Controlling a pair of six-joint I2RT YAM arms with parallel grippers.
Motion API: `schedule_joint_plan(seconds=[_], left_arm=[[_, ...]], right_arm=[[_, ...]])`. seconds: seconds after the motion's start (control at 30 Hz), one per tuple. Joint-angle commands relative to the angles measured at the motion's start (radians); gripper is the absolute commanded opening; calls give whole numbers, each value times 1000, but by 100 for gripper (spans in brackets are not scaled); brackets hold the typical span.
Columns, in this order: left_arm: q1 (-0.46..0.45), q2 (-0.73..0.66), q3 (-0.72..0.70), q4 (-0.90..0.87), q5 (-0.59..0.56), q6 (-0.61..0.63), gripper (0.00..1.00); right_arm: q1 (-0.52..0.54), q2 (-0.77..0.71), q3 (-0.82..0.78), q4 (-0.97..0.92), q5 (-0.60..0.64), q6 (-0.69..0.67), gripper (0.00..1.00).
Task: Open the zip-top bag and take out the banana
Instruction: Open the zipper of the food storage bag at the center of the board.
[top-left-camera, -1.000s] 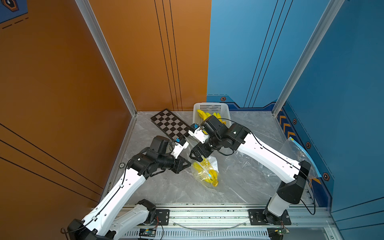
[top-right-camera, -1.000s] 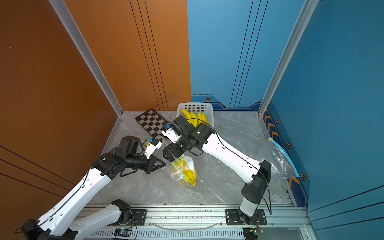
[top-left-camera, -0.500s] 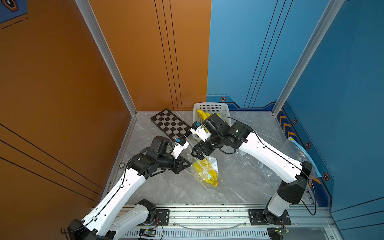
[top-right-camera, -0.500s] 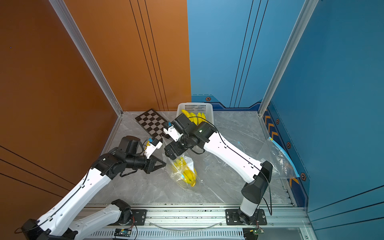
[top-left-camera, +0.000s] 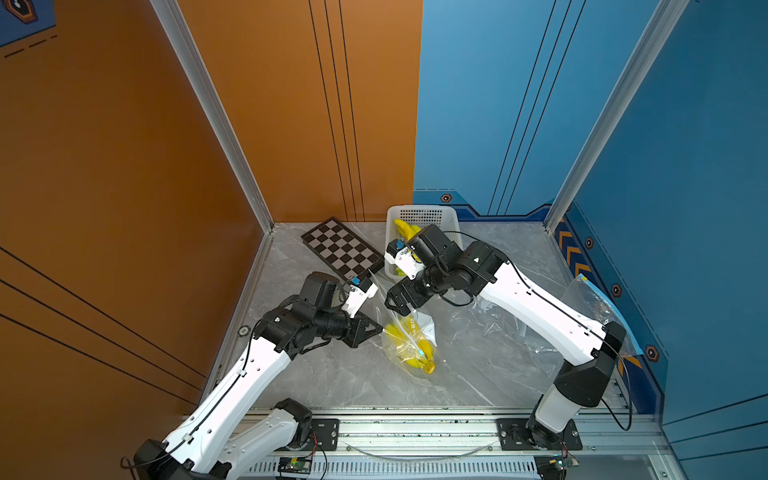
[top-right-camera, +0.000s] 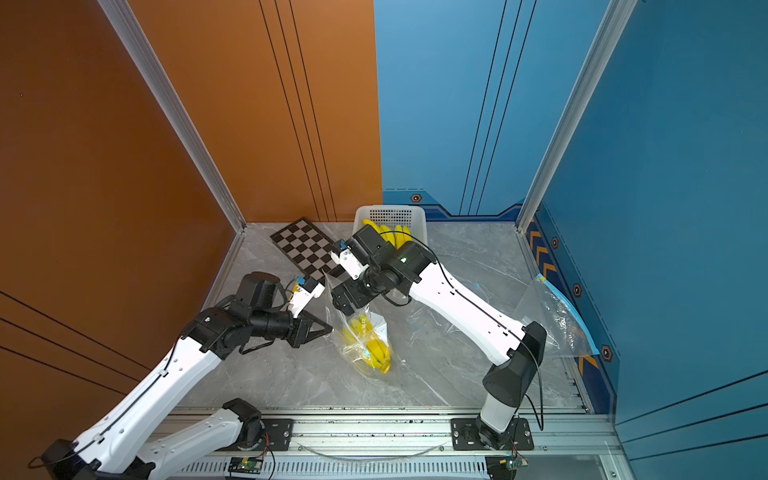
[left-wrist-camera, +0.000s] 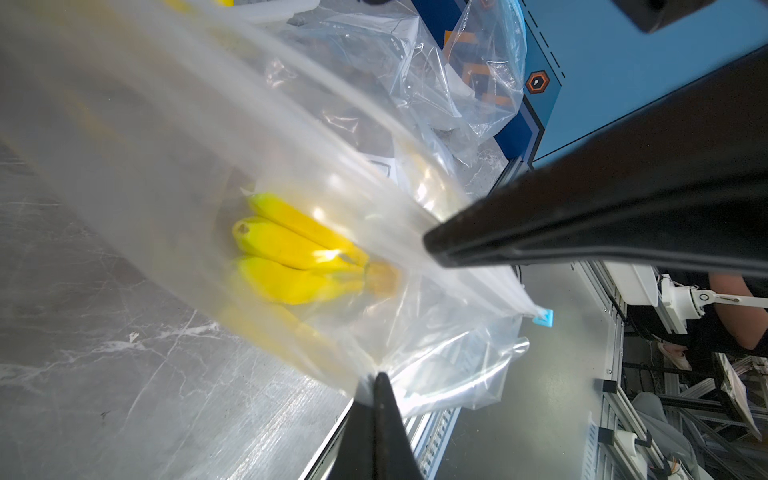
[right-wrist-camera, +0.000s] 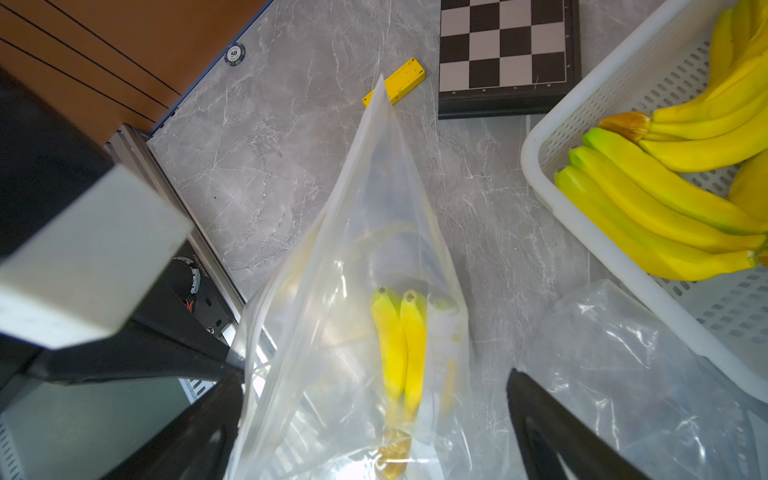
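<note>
Pinching the bag (top-left-camera: 422, 330) by its rim, my left gripper (top-left-camera: 378, 328) props it for my right gripper (top-left-camera: 398, 306) (spread wide, empty).

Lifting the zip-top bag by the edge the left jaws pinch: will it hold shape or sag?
Probably sags: the zip-top bag is thin, creased film. The banana bunch sits low, so it likely swings. Glossy film may slip from the small corner pinch of the left gripper.
</note>
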Motion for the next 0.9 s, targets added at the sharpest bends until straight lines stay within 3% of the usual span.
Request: schedule_joint_plan(seconds=[0.0,0.47,0.7,0.87], left_arm=[[-11,-8,-2,8,22,18,0],[-11,-12,-2,8,21,19,0],[-9,-8,5,7,15,20,0],[-8,-6,13,8,1,18,0]], right_arm=[[-8,-44,1,12,-12,28,100],[-7,-13,6,5,-4,41,99],[55,87,163,-270,208,-56,96],[71,104,180,-368,200,-50,95]])
